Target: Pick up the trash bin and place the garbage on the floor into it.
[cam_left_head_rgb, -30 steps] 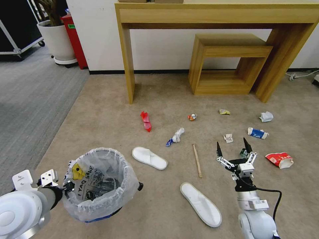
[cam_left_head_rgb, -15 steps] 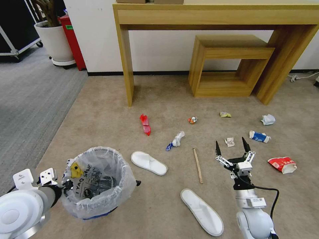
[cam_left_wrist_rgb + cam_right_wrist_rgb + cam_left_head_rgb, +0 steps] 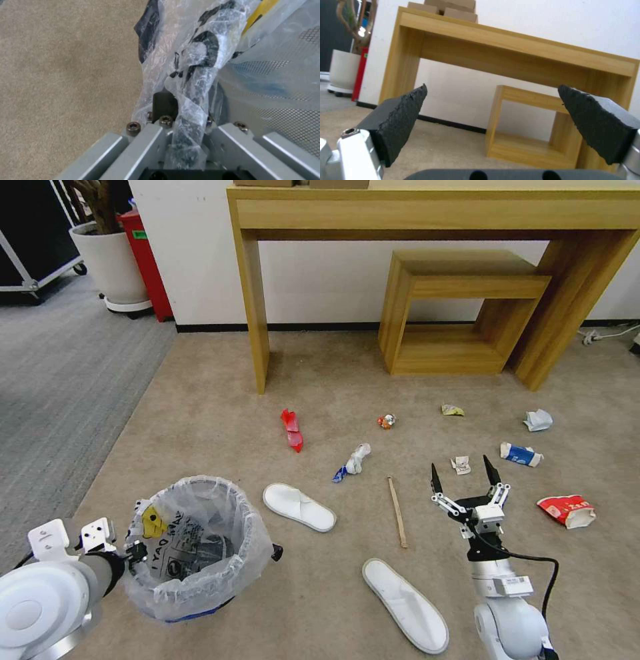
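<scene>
The trash bin [image 3: 200, 553], dark with a clear bag over its rim, is at my lower left over the beige floor [image 3: 347, 380]. My left gripper [image 3: 137, 551] is shut on its rim, and the left wrist view shows the gripper [image 3: 185, 110] pinching bag and rim [image 3: 200, 55]. My right gripper [image 3: 461, 471] is open above the carpet, a small paper scrap [image 3: 460, 465] just beyond it. Garbage lies around: two white slippers [image 3: 299, 507] [image 3: 405, 605], a wooden stick [image 3: 397, 503], red wrappers [image 3: 291, 430] [image 3: 567, 510], a blue-white carton [image 3: 521, 454], crumpled paper [image 3: 537, 419] and a yellow wrapper [image 3: 452, 410].
A wooden console table [image 3: 427, 213] with a smaller wooden stool [image 3: 467, 307] under it stands against the far wall. Grey ribbed carpet [image 3: 60, 380], a potted plant [image 3: 110, 260] and a red box [image 3: 143, 253] are at the far left. In the right wrist view the open fingers [image 3: 400, 120] frame the table [image 3: 520, 50].
The whole picture shifted a little a second ago, so the camera moved. Since then both arms and the litter have stayed put. The bin stays held and the right gripper stays open.
</scene>
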`<state>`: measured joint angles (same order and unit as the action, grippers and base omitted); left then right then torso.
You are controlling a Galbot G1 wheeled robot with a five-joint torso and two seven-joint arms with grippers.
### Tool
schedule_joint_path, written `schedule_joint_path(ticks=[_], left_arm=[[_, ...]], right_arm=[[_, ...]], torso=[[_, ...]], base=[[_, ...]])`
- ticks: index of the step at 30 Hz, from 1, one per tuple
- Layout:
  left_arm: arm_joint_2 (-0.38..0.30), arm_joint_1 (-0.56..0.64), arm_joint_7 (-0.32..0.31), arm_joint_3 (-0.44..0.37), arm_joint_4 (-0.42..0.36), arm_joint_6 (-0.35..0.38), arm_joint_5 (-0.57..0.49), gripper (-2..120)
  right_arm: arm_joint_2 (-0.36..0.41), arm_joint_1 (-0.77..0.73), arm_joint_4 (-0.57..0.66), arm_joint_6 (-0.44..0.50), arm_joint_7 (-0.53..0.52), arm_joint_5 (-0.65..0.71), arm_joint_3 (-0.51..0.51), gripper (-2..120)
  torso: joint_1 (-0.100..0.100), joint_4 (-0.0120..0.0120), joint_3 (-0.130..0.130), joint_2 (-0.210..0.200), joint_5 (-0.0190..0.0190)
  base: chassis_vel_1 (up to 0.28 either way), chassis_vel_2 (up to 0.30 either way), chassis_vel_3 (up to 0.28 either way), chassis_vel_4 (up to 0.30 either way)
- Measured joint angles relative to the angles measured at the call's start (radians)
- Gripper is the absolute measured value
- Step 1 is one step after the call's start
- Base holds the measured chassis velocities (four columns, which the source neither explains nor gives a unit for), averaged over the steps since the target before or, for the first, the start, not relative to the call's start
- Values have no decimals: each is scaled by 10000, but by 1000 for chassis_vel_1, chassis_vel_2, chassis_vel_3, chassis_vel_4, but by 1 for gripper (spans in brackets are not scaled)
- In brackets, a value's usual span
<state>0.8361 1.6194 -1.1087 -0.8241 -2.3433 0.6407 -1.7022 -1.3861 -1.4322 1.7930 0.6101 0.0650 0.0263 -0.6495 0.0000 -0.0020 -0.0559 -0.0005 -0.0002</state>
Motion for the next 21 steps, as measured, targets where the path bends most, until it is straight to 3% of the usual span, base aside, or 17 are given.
schedule_joint_path(ticks=[17,21], left_arm=[[129,145,64,-16,-170,0,149,0],[136,181,64,-26,-193,0,149,0]], right_arm=[[185,-201,186,-391,-296,-114,-53,100],[429,-264,132,-924,-819,-200,128,100]], torso=[[0,-1,0,0,0],[0,-1,0,0,0]], base=[[0,0,0,0],[0,0,0,0]])
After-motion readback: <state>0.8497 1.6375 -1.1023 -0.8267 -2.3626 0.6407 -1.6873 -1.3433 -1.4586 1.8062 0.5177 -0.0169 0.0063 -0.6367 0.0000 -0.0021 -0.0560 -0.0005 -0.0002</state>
